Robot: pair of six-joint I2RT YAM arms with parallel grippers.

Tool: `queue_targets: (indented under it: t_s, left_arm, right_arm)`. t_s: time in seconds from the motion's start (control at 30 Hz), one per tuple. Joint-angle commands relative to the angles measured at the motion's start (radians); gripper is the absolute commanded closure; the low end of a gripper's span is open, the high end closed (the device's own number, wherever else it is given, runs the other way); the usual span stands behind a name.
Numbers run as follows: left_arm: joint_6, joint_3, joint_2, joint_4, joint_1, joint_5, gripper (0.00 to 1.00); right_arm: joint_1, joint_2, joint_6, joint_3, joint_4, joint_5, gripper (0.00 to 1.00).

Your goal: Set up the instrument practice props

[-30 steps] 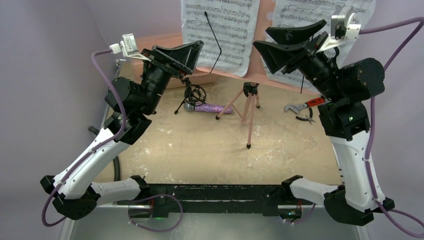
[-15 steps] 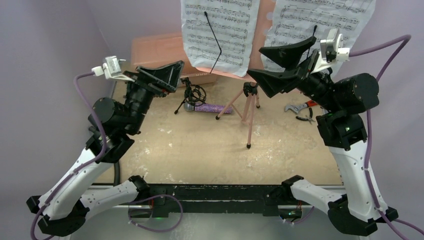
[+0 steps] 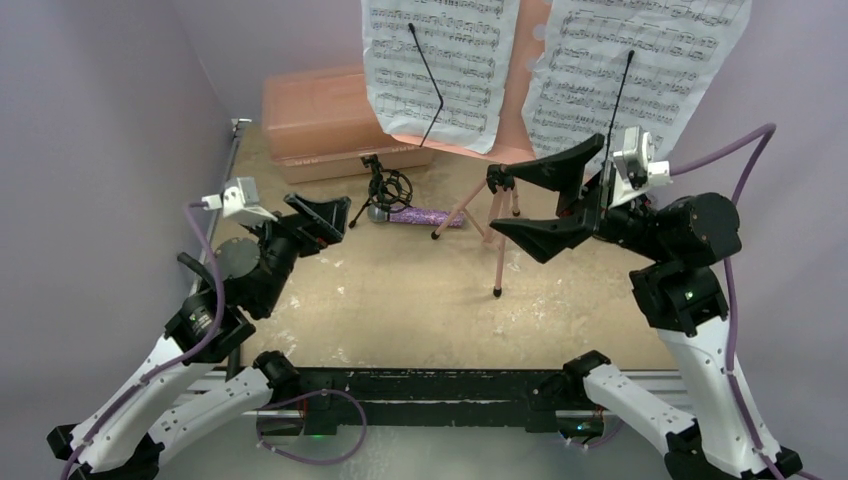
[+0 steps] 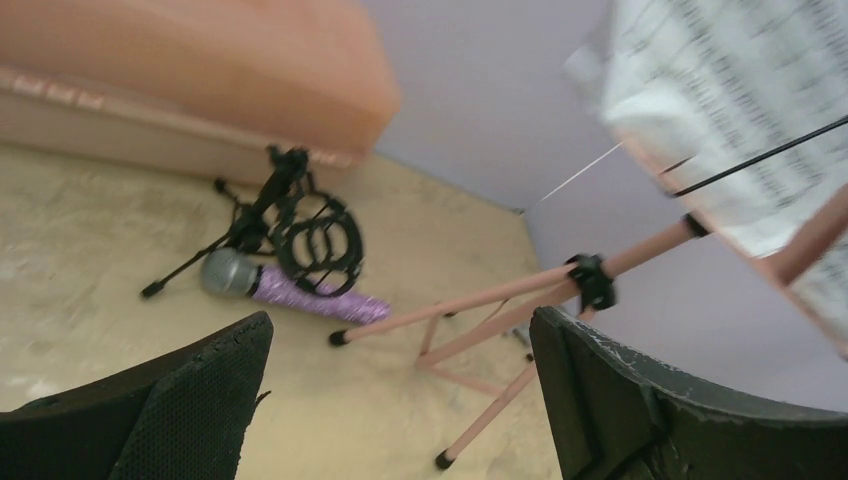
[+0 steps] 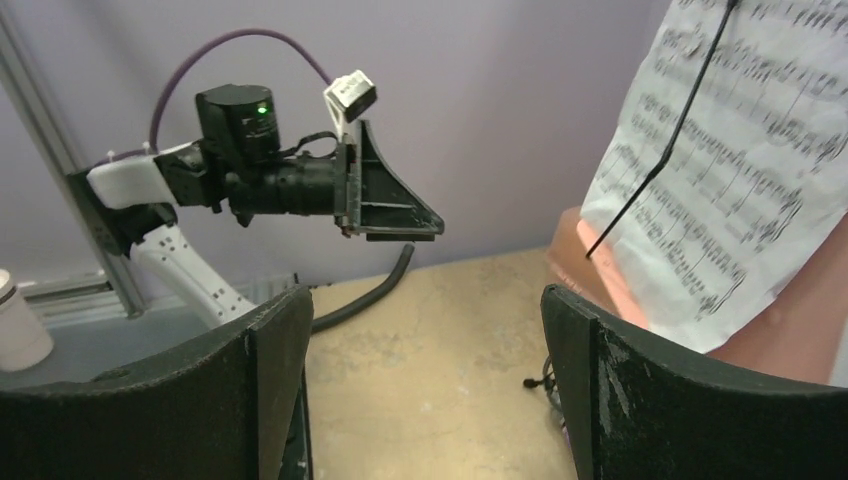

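Both the left fingers (image 4: 190,410) and the right fingers (image 5: 650,400) are spread wide, holding nothing. The pink music stand (image 3: 497,240) is upright with the sheet-music pages (image 3: 440,60) on it. Just left of its legs, the purple microphone (image 3: 425,216) lies beside the small black mic stand (image 3: 385,187). Lifting the microphone into that holder looks like the next job.

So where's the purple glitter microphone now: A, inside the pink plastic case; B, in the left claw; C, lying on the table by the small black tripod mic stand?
C: the purple glitter microphone lies flat beside the small black tripod mic stand.
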Motion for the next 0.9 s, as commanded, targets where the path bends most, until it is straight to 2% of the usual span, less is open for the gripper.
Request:
queue_targets:
  t_s: [0.0,0.27,0.47,0.7,0.87]
  left_arm:
    - [-0.097,-0.090,-0.061,-0.120,0.001,-0.079,0.00]
    - [-0.167,-0.156,-0.108,-0.160,0.001,-0.161,0.00]
    - [-0.163,-0.153,-0.059,-0.193,0.000,-0.149,0.00]
    - [-0.160,-0.147,0.004,-0.262,0.000,-0.120,0.01]
    - [-0.158,-0.155,0.058,-0.258,0.001,-0.076,0.00]
  right_arm:
    - [0.000,-0.068,-0.053,-0.075,-0.117,-0.033,0.13]
    - [-0.001,-0.187,-0.115,-0.279,-0.224,0.072,0.14]
    - [-0.001,-0.247,-0.088,-0.417,-0.263,0.179,0.14]
    - [-0.001,-0.288,-0.081,-0.497,-0.366,0.258,0.11]
    - [0.000,-0.376,-0.067,-0.582,-0.346,0.319,0.11]
